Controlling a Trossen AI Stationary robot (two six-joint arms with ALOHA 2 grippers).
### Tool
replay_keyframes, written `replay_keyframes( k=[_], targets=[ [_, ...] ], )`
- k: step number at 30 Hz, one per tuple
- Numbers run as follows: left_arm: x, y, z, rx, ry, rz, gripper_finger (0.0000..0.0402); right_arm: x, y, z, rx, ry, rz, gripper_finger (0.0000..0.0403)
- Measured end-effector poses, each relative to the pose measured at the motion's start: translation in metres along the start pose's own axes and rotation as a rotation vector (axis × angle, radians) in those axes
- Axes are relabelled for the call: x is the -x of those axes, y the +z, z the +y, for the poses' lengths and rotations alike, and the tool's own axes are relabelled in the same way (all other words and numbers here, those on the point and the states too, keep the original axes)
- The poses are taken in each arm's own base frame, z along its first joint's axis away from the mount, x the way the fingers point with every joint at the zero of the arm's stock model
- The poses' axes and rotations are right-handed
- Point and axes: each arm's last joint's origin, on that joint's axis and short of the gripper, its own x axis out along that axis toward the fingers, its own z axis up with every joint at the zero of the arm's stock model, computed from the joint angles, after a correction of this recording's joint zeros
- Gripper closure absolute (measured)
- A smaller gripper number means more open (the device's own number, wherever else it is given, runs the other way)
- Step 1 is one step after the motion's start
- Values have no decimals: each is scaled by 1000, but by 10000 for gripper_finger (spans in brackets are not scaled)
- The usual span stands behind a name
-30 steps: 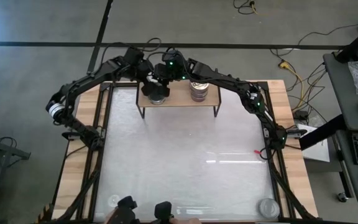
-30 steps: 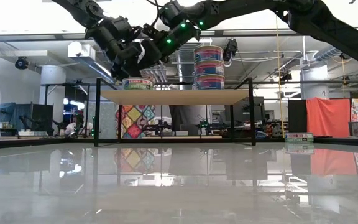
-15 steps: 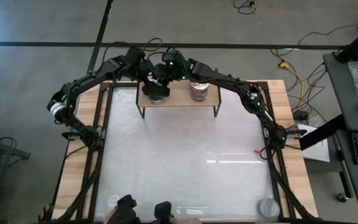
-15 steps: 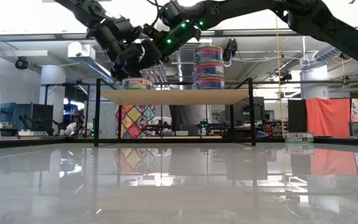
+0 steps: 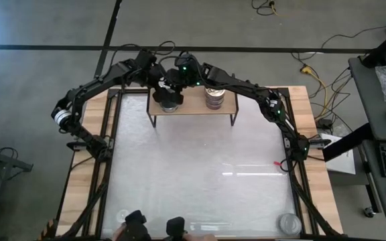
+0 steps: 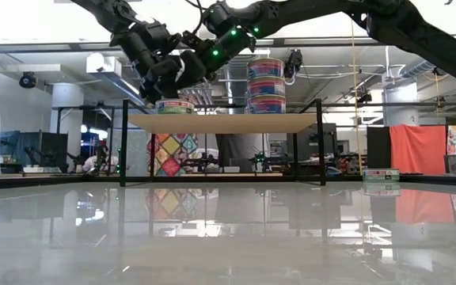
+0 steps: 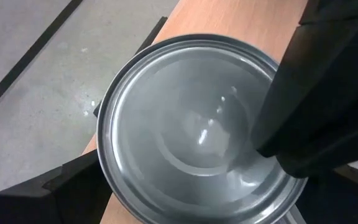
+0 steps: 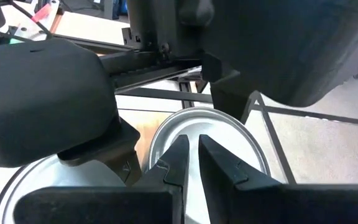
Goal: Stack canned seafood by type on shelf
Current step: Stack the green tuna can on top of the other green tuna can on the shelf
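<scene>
The light-wood shelf point(image 5: 191, 108) point(image 6: 220, 123) stands at the table's far edge. On its left end sits one silver-lidded tin point(image 5: 171, 102) point(image 6: 174, 105) point(image 7: 197, 130), resting on its base. A stack of three tins point(image 5: 214, 98) point(image 6: 266, 84) stands on its right half. Both grippers hover over the single tin. My left gripper point(image 6: 163, 83) is open, with a finger point(image 7: 61, 186) beside the tin's rim. My right gripper point(image 8: 190, 158) point(image 6: 187, 75) is shut, its tips above the lid point(image 8: 219, 134).
One more tin point(image 5: 288, 223) point(image 6: 381, 175) lies on the white tabletop near its right near corner. The two arms cross close together above the shelf's left end. The shelf's black legs point(image 6: 123, 142) stand on the tabletop; the middle of the table is open surface.
My left gripper has held still above the single tin. The tin has stayed in place on the shelf.
</scene>
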Motion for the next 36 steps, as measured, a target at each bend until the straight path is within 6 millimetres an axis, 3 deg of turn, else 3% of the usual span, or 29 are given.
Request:
replay_keyframes(
  k=[18,36],
  targets=[
    [-2,5,-6,-75,4,-36,2,-5,-12,3,7,14,69,374],
    [2,9,-6,-80,4,-48,2,-5,-11,0,41,-67,76,374]
  ],
)
